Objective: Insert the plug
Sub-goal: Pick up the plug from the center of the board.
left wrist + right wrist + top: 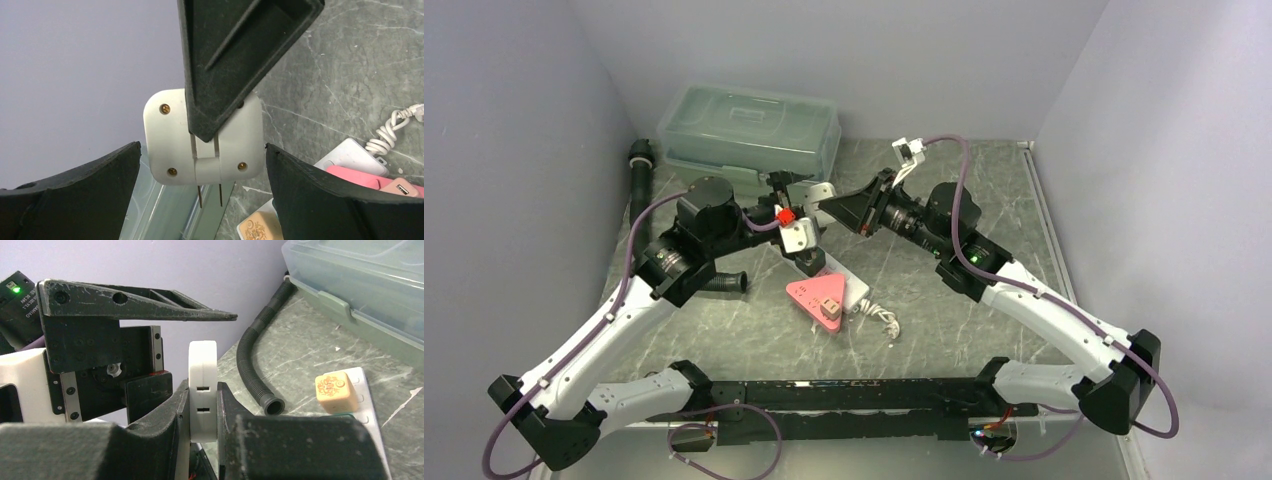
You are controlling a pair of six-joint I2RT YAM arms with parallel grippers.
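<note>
I see the plug (167,127) held off the table (1014,190), at 12 o'clock from the strip (817,292), with its prongs pointing to 6 o'clock in the left wrist view. It is white and square, with brass screws. The right gripper (202,401) pinches its flat faces. The left gripper (201,150) gapes wide, empty. The table is grey marble and the walls (524,100) are lilac.

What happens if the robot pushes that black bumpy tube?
The black tube would probably bend rather than slide stiffly, since its ribbed body already curves along the table. It looks hollow at the open end, so it is likely light. Being round, it might roll a little.
</note>
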